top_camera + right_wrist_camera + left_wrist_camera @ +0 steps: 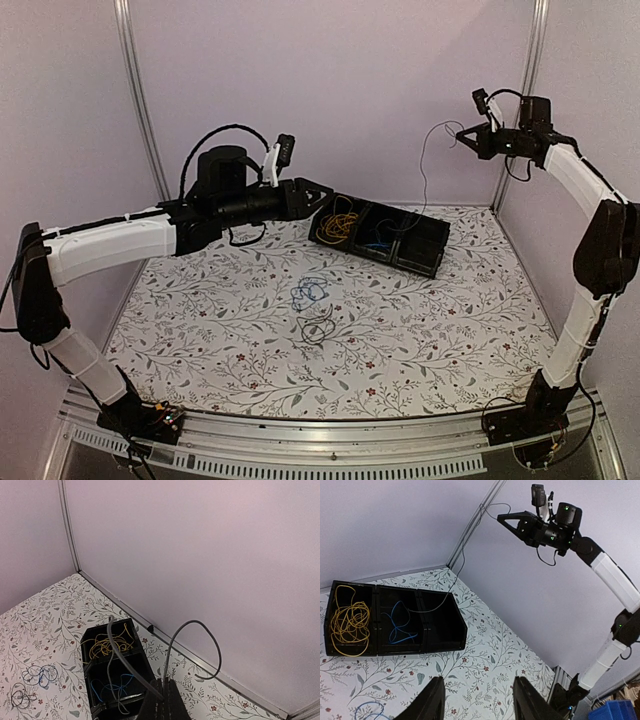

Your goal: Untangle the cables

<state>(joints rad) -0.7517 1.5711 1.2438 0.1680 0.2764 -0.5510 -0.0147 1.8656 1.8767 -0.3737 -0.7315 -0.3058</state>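
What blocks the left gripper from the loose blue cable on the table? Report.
Nothing visible. The left gripper stands open near the tray; the blue cable lies uncovered on the table, a black bundle near it.

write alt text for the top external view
The right tool, raised high, is shut on a thin dark cable hanging down into a black tray. The left tool hovers by the tray's yellow cable; a blue cable and a black cable lie looped on the floral table.
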